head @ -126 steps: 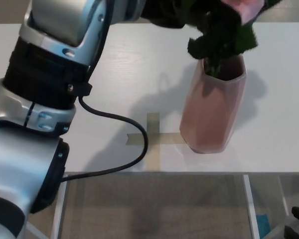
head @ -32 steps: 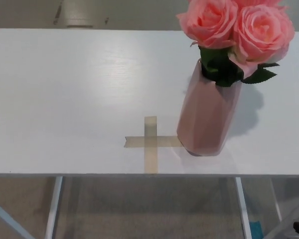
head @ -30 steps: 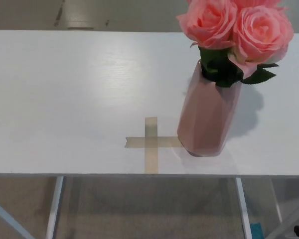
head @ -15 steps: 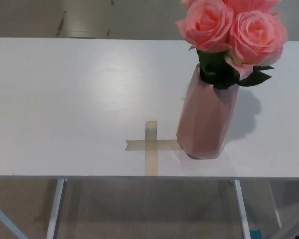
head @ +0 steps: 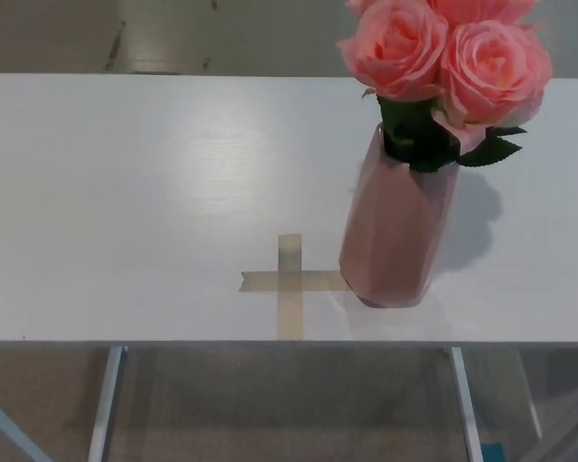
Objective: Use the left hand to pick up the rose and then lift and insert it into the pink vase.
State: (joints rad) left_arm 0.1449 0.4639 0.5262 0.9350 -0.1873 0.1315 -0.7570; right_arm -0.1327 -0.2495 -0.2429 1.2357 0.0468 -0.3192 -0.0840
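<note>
Pink roses standing in a faceted vase on a white bench

The flat white bench (head: 125,192) has a smooth, faintly grained top; on its right side stands the glossy, faceted pink vase (head: 395,236), upright, touching the right arm of a tan masking-tape cross (head: 289,282). The soft-petalled pink roses (head: 443,48) with dark green leaves sit in its mouth. Neither hand is in view.

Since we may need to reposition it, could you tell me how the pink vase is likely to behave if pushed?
The pink vase looks tall and narrow, with heavy roses up top, so it may tip. On the smooth white table a low push would probably slide it.
</note>
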